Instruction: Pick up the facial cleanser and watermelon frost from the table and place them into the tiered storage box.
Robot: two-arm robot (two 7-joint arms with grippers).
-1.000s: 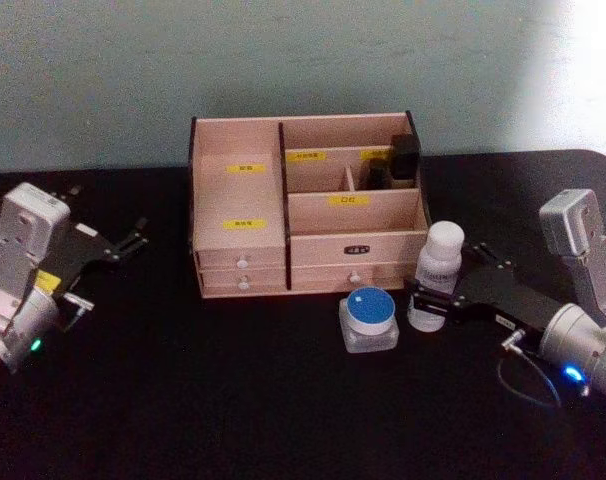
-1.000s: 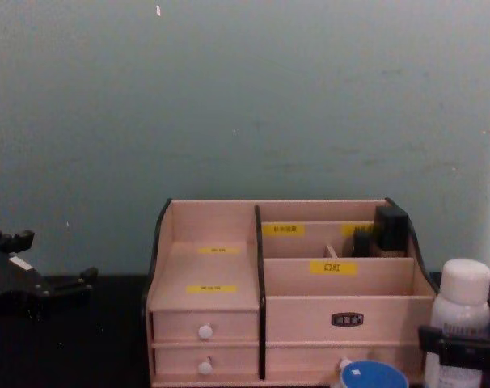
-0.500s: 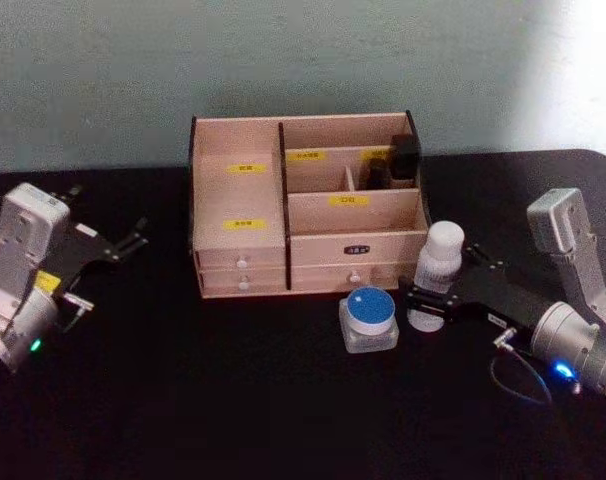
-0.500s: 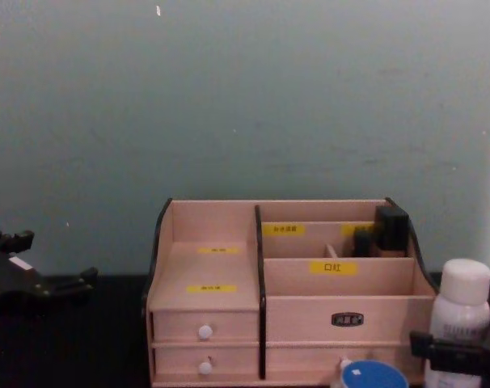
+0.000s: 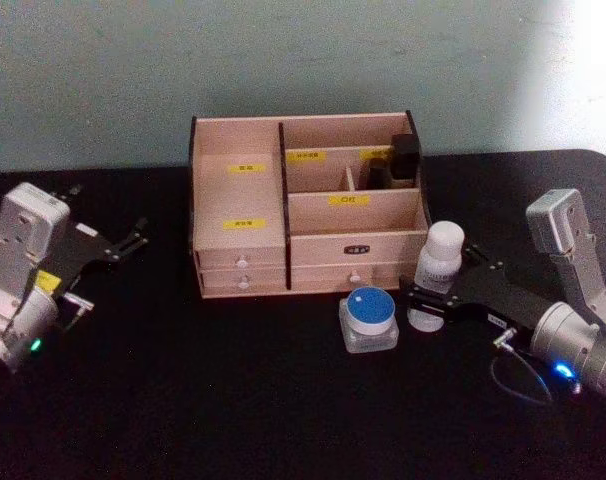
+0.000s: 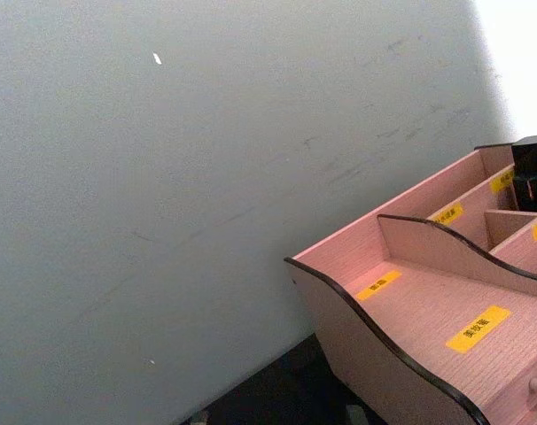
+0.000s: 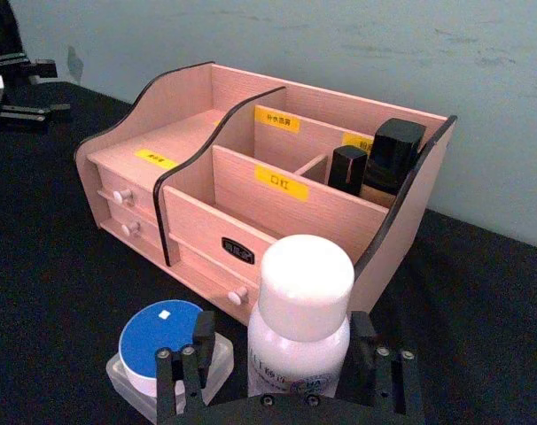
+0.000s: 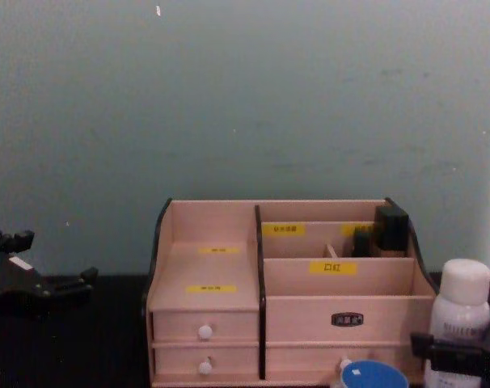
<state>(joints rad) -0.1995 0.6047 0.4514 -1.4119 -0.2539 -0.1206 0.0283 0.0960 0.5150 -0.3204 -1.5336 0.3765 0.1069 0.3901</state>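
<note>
The facial cleanser (image 5: 441, 262), a white bottle with a rounded cap, stands upright on the black table just right of the tiered storage box (image 5: 241, 200). My right gripper (image 5: 426, 305) is open, with its fingers on either side of the bottle's lower body (image 7: 302, 319). One finger (image 7: 361, 341) touches the bottle and the other (image 7: 202, 345) stands a little off it. The watermelon frost (image 5: 368, 318), a squat clear jar with a blue lid, sits just left of the bottle (image 7: 162, 341). My left gripper (image 5: 135, 238) hovers open at the far left, away from the box.
Dark cosmetic items (image 5: 403, 158) fill the box's back right compartment (image 7: 393, 159). A grey-green wall rises close behind the box. A thin cable (image 5: 523, 385) loops on the table under my right wrist.
My right gripper has shifted slightly lower around the bottle. The bottle has stood upright throughout. The left arm has held still.
</note>
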